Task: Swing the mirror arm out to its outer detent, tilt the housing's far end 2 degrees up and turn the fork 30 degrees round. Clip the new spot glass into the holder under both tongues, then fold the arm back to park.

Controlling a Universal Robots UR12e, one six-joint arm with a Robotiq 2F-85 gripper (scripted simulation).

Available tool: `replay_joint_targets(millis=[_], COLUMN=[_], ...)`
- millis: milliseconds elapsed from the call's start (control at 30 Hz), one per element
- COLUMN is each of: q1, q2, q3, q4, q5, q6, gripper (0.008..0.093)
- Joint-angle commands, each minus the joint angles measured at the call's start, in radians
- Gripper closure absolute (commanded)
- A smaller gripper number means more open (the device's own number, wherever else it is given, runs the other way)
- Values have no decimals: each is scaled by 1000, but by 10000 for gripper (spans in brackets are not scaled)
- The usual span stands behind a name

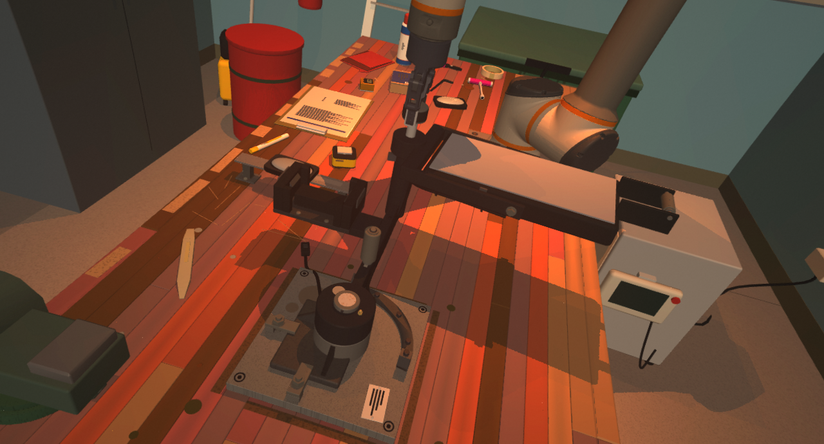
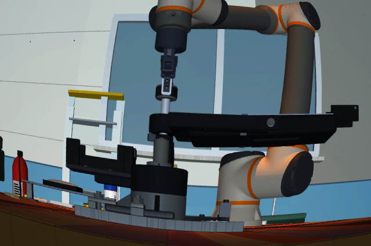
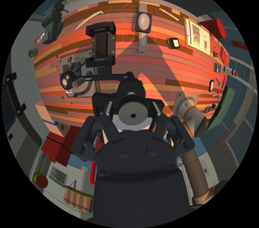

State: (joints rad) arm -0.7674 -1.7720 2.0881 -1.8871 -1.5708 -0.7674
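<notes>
The long black mirror housing (image 1: 521, 182) (image 2: 248, 128) sits in its fork on top of the upright post, and a round knurled knob (image 1: 416, 114) (image 2: 166, 92) (image 3: 132, 115) stands on a short grey stem above the fork. The mirror arm (image 1: 377, 243) runs from the round pivot base (image 1: 344, 320) (image 2: 158, 186) out to the post. The empty black glass holder (image 1: 320, 197) (image 2: 100, 159) (image 3: 101, 44) hangs off the arm's left side. The oval spot glass (image 1: 283, 164) (image 3: 143, 22) lies on a small stand behind the holder. My gripper (image 1: 412, 116) (image 2: 166, 89) (image 3: 132, 114) points straight down around the knob, open and holding nothing.
The robot's own base (image 1: 547, 122) stands behind the housing. A grey control box (image 1: 668, 269) sits off the bench's right edge. A clipboard (image 1: 325, 113), yellow tape measure (image 1: 343, 156), marker (image 1: 268, 143) and a second oval glass (image 1: 450, 101) lie on the far bench.
</notes>
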Motion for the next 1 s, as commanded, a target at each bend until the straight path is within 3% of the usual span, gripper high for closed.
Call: replay_joint_targets(millis=[0,200,967], q1=[0,0,0], q2=[0,0,0], q3=[-1,-1,-1], q4=[0,0,0], q5=[0,0,0], q6=[0,0,0], gripper=[234,244,704])
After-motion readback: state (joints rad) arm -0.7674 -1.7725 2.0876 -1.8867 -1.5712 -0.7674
